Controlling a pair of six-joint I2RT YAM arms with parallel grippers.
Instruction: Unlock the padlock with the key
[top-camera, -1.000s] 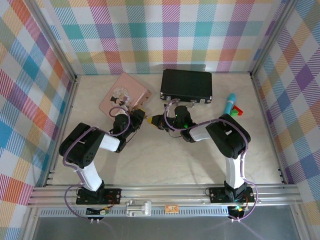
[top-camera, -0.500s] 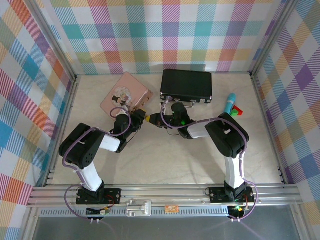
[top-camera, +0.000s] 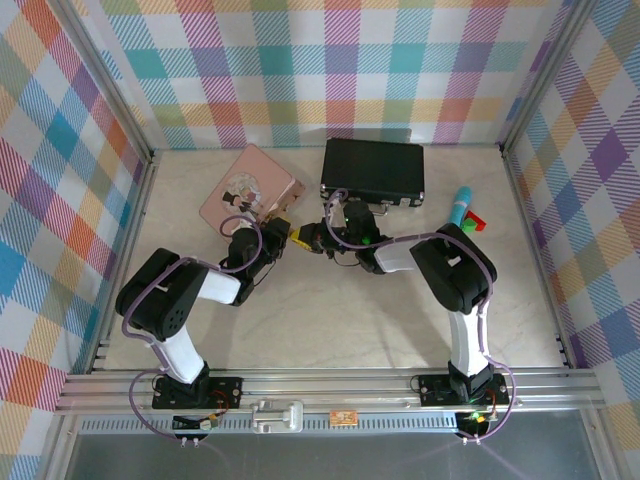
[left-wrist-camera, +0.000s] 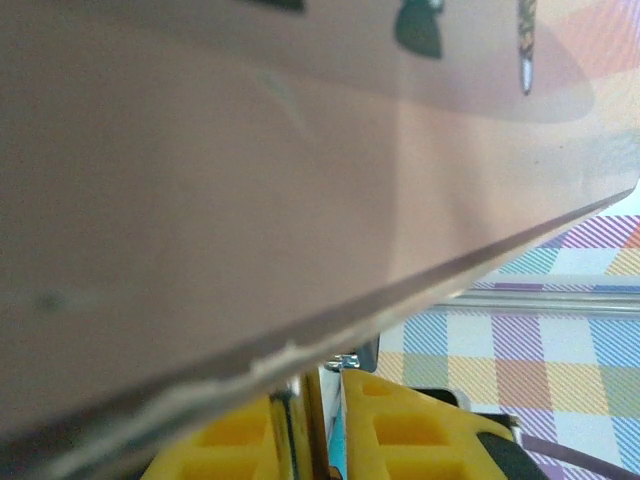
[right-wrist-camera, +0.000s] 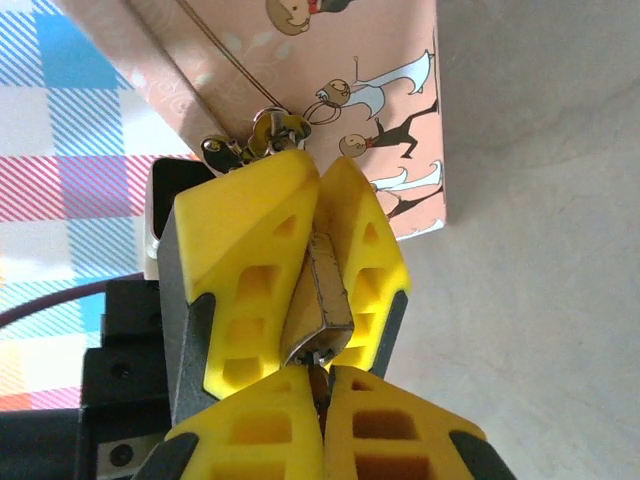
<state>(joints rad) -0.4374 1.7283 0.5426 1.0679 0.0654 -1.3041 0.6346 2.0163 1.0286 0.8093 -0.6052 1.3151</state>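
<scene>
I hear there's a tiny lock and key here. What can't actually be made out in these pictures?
Right wrist view: the key is a sliver buried between the right gripper's pads; the padlock's shackle hides behind the left gripper's yellow fingers.
Top view: both are too small to see where the grippers meet.
Left wrist view: the blurred pink tin blocks nearly everything.
</scene>
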